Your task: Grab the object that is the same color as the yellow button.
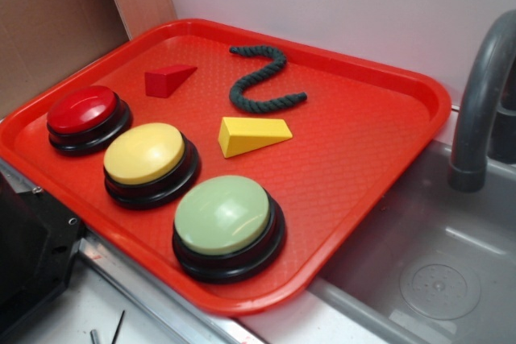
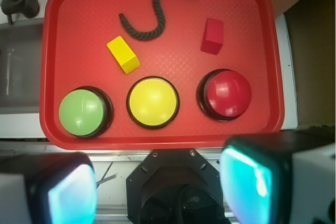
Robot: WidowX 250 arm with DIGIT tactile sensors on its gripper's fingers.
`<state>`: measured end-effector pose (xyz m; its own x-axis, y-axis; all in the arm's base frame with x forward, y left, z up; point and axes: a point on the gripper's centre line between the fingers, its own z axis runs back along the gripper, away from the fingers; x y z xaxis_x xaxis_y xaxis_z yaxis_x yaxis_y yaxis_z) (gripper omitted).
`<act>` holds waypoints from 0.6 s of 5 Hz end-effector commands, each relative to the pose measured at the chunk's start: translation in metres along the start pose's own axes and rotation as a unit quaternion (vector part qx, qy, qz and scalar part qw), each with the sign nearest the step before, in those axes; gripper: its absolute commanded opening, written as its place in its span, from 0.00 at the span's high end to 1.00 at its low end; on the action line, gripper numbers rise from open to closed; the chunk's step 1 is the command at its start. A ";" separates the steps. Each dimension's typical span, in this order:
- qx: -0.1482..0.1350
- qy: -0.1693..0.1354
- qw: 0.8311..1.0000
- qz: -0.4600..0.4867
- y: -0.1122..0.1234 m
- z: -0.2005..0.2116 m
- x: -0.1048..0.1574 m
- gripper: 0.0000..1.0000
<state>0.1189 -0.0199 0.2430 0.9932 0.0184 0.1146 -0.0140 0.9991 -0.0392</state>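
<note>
landmark: yellow button (image 2: 153,102), centre of the front row on the red tray (image 2: 262,35); every position below was taken from it in the wrist view, left to right.
pale green button (image 2: 84,112): left of the yellow button, same row, a clear gap between them.
yellow wedge (image 2: 123,54): the target. Sat behind the yellow button and a little left, near it but not touching, lying flat with its long axis diagonal across the tray.
dark green rope (image 2: 155,17): behind the yellow button, past the wedge. Its near end lay behind the wedge's far corner; they didn't touch, with a clear gap between them.
red wedge (image 2: 212,36): behind and right of the yellow button, well apart from the target.
red button (image 2: 226,94): right of the yellow button, same row.
gripper (image 2: 157,182): fingers spread wide, nothing between them. Hung high, on the near side of the tray's front rim, well apart from everything.
step: approach, I'd say. Nothing grasped yet.
how to do it well: move forward over the yellow button, stop above the wedge, turn the wrist so the pads close across its short width on the flat sides, not the slope. Descend straight.
risk: drifting too far back could snag the rope end; too low on the way over could clip the button dome.
</note>
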 end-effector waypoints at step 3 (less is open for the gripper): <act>0.009 -0.008 0.996 -0.093 -0.013 -0.031 0.022 0.00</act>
<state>0.1436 -0.0342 0.2083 0.9809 -0.1587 0.1127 0.1591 0.9872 0.0052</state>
